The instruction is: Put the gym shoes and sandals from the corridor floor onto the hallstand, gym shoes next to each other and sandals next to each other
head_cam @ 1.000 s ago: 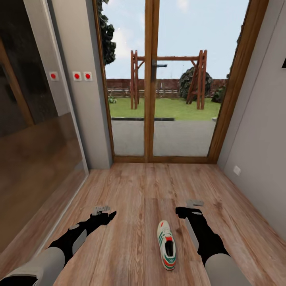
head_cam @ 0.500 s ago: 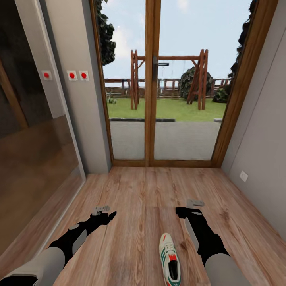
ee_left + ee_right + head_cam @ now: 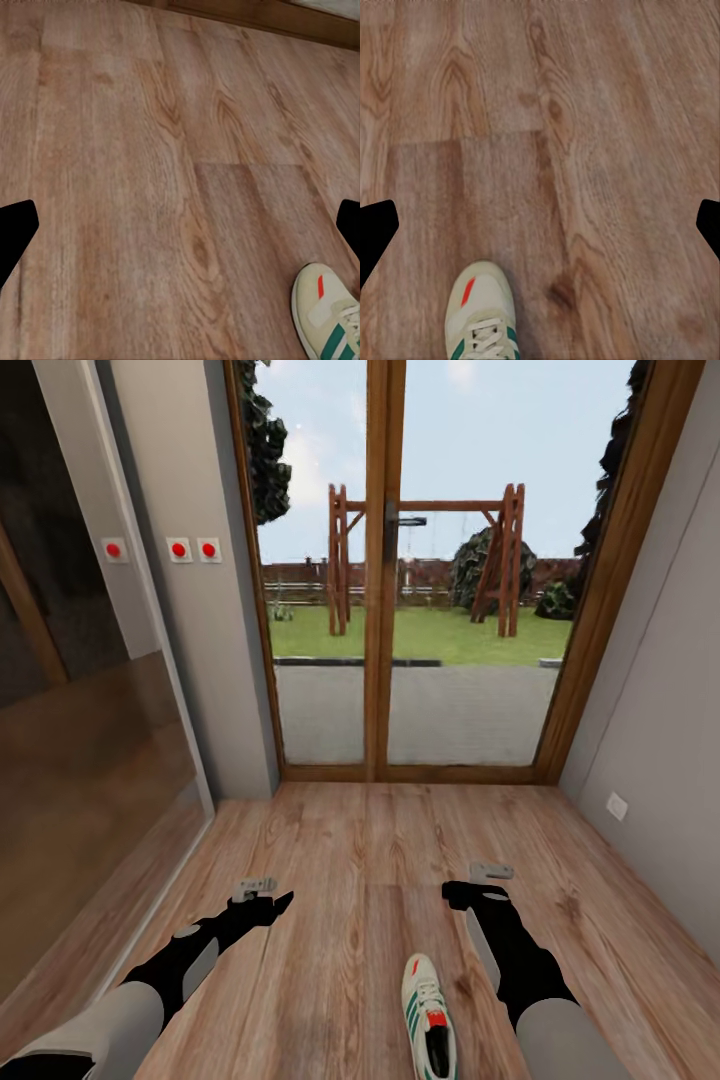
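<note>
One gym shoe (image 3: 428,1015) lies on the corridor floor (image 3: 340,860), toe pointing toward the glass door (image 3: 400,570), between the two arms and closer to the right one. The left claw (image 3: 256,887) and right claw (image 3: 490,874) both hover above the planks, fingers spread wide and grasping nothing. The shoe's toe with its red mark shows in both wrist views (image 3: 330,311) (image 3: 482,315).

The gym shoe (image 3: 428,1020) was cut off at the head view's bottom edge — heel unseen; both wrist views showed just its toe (image 3: 328,315) (image 3: 482,315).
</note>
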You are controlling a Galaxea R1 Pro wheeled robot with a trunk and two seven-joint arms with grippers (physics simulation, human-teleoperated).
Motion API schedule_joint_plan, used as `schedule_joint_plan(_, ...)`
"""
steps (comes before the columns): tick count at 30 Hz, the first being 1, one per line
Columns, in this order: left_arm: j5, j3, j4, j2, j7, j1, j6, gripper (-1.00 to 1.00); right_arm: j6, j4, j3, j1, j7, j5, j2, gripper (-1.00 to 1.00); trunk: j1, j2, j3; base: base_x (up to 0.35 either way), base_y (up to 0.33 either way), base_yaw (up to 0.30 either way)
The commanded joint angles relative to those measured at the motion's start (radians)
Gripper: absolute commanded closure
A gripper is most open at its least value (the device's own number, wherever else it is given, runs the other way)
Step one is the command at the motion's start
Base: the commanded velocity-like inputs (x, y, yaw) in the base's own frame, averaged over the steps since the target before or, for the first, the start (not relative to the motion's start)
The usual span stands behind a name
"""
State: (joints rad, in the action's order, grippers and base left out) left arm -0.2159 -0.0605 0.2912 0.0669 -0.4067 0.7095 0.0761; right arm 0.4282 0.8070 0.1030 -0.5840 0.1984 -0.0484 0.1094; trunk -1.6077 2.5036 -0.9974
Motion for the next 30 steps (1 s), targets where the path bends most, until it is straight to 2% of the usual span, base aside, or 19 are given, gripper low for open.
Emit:
schedule_joint_plan(1,-0.008,-0.007,-0.001,0.001,-0.002,0.001,0.004,-1.0,0.006,0.001,0.002,0.0,0.0,-0.005,0.001,-1.0,0.0,0.0,-0.001,0.079,0.0,0.0)
schedule_joint_plan(6,-0.006,-0.006,-0.001,0.002,0.002,0.001,0.004,-1.0,0.003,-0.004,0.002,0.0,-0.001,-0.003,0.001,-1.0,0.0,0.0,-0.001,0.033,0.0,0.0)
schedule_joint_plan(8,-0.005,-0.004,0.009,0.005,0.005,0.007,-0.014,-1.0,-0.053,-0.036,0.002,0.0,-0.002,-0.005,0.001,-1.0,0.0,0.0,-0.001,0.004,0.0,0.0)
schedule_joint_plan(11,-0.005,-0.003,0.031,0.01,0.005,0.013,-0.041,-1.0,-0.089,-0.052,0.002,0.0,-0.001,-0.005,0.001,-1.0,0.0,0.0,-0.001,0.002,0.0,0.0)
schedule_joint_plan(15,-0.005,-0.003,0.126,0.018,0.005,0.04,-0.144,-1.0,-0.17,-0.1,0.003,0.0,-0.001,-0.006,0.001,-1.0,0.0,0.0,-0.001,0.001,0.0,0.0)
schedule_joint_plan(17,-0.005,-0.003,0.262,0.019,0.005,0.066,-0.259,-1.0,-0.254,-0.184,0.002,0.0,-0.001,-0.008,0.001,-1.0,0.0,0.0,-0.001,0.0,0.0,0.0)
schedule_joint_plan(20,-0.006,-0.004,0.387,0.019,0.005,0.077,-0.336,-1.0,-0.328,-0.29,0.002,0.0,-0.001,-0.011,0.002,-1.0,0.0,0.0,-0.001,0.0,0.0,0.0)
schedule_joint_plan(21,-0.006,-0.004,0.426,0.019,0.005,0.08,-0.363,-1.0,-0.359,-0.36,0.002,0.0,-0.001,-0.012,0.002,-1.0,0.0,0.0,-0.001,0.0,0.0,0.0)
schedule_joint_plan(28,-0.005,-0.008,0.482,0.019,0.005,0.083,-0.408,-1.0,-0.442,-0.54,0.001,0.0,-0.002,-0.015,0.002,-1.0,0.0,0.0,-0.001,0.0,0.0,0.0)
schedule_joint_plan(29,-0.005,-0.009,0.486,0.019,0.005,0.083,-0.41,-1.0,-0.459,-0.556,0.001,0.0,-0.002,-0.016,0.003,-1.0,0.0,0.0,-0.001,0.0,0.0,0.0)
schedule_joint_plan(30,-0.004,-0.01,0.49,0.019,0.005,0.082,-0.413,-1.0,-0.507,-0.578,0.001,0.0,-0.002,-0.016,0.003,-1.0,0.0,0.0,-0.001,0.0,0.0,0.0)
